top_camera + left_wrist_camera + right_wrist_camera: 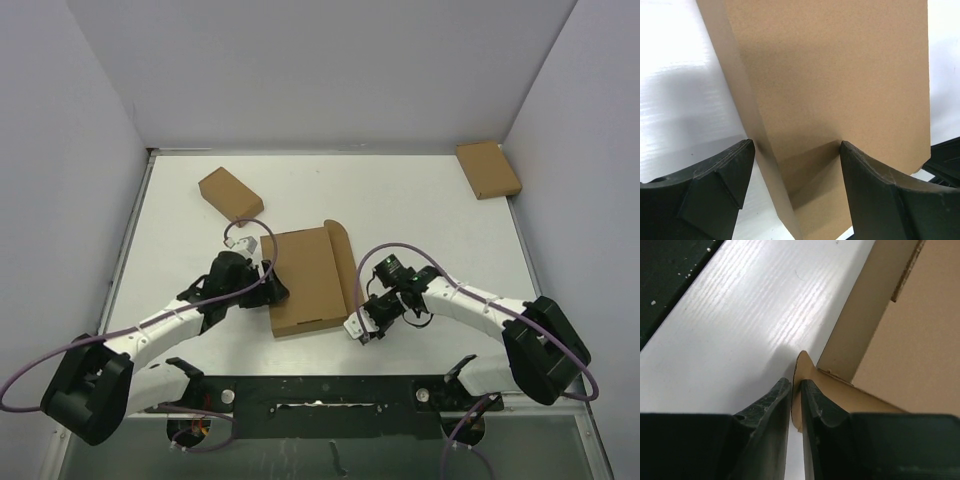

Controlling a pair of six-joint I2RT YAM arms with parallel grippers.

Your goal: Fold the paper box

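My right gripper (796,385) is clamped on a tab (802,365) of the paper box (305,280). My left gripper (796,149) straddles the box's edge, jaws apart. Next, I judge, I fold that tab inward.

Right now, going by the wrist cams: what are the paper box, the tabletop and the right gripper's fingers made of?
Paper box: brown cardboard, matte and fibrous. The rough cut edge in the right wrist view suggests corrugated board.
Table: white, semi-gloss with a fine linear grain and soft glare, likely laminate or painted board.
Right gripper fingers: black, dull, lightly textured. Plastic or rubber, cannot tell.
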